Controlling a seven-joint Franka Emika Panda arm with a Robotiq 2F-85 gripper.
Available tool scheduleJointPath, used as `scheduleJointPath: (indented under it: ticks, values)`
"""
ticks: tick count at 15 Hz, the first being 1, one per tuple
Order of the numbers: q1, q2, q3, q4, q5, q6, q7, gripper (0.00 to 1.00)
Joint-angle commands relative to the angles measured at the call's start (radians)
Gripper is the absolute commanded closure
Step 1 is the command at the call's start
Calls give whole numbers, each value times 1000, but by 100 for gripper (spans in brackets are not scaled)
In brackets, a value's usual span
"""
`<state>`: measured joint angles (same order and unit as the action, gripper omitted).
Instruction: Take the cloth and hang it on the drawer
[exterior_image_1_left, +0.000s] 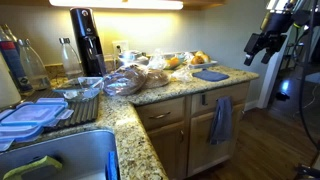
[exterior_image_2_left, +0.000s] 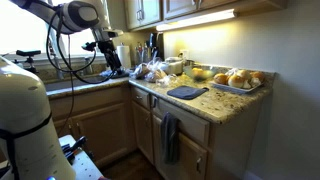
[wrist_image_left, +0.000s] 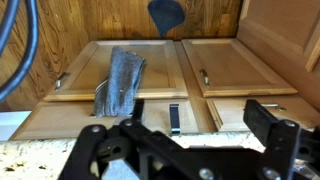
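Note:
The bright blue cloth (exterior_image_1_left: 210, 75) lies flat on the granite counter near its end, also seen in an exterior view (exterior_image_2_left: 187, 92). In the wrist view it is not clearly visible. The oak drawer (exterior_image_1_left: 163, 114) sits just under the counter top; the wrist view shows its front (wrist_image_left: 145, 118) with a small dark pull. My gripper (exterior_image_1_left: 262, 45) hangs in the air beyond the counter's end, above and apart from the cloth. It also shows in an exterior view (exterior_image_2_left: 108, 64). In the wrist view the gripper (wrist_image_left: 180, 128) is open and empty.
A duller grey-blue towel (exterior_image_1_left: 220, 120) hangs on the cabinet front below the cloth, as the wrist view (wrist_image_left: 122, 80) also shows. Fruit and bagged bread (exterior_image_1_left: 135, 78) lie on the counter behind the cloth. A tall black appliance (exterior_image_1_left: 87, 40) and a sink (exterior_image_1_left: 60, 158) are further along.

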<state>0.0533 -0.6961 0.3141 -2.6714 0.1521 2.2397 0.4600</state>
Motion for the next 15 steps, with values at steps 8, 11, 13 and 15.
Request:
scheduleJointPath:
  ticks: [8, 11, 13, 15]
  values:
    - [10, 2, -18, 3, -14, -4, 1, 0]
    - [13, -6, -50, 1, -12, -6, -38, 0]
    - [16, -5, -88, 4, -1, -12, -81, 0]
    - [13, 1, -130, 11, 0, -21, -134, 0]
